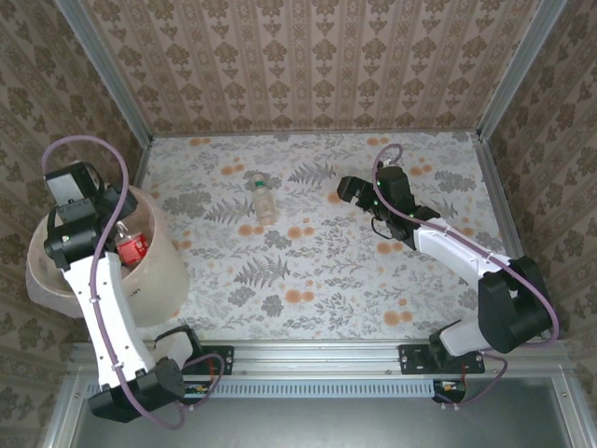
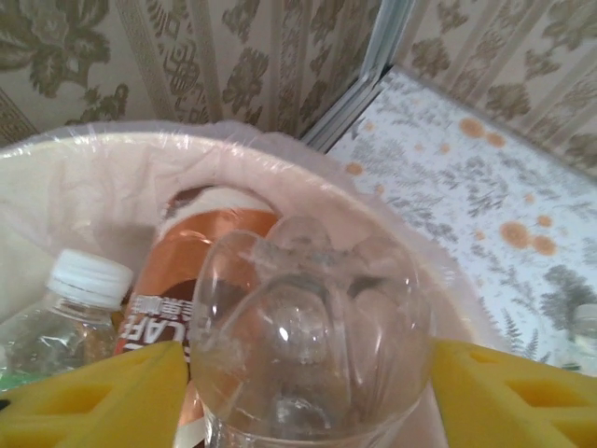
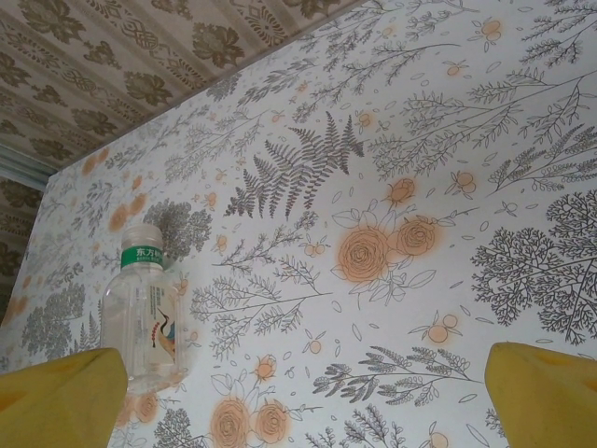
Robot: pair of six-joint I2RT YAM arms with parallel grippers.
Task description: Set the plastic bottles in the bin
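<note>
Field note: my gripper (image 3: pixel 298 397) has its jaws spread wide, with one yellow pad (image 3: pixel 56 401) in each lower corner. A clear plastic bottle (image 3: pixel 145 313) with a green label and white cap sits on the flowered tabletop (image 3: pixel 392 187), just beside the left-hand pad. A patterned wall (image 3: pixel 140 56) stands beyond it.

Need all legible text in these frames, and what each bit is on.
"东方": green band on the table bottle; the rest is too small.
"CAFE", likely, cut off: label of the orange bottle in the bin; characters above it are blurred.
Red bottle, top view: label too small to read.
</note>
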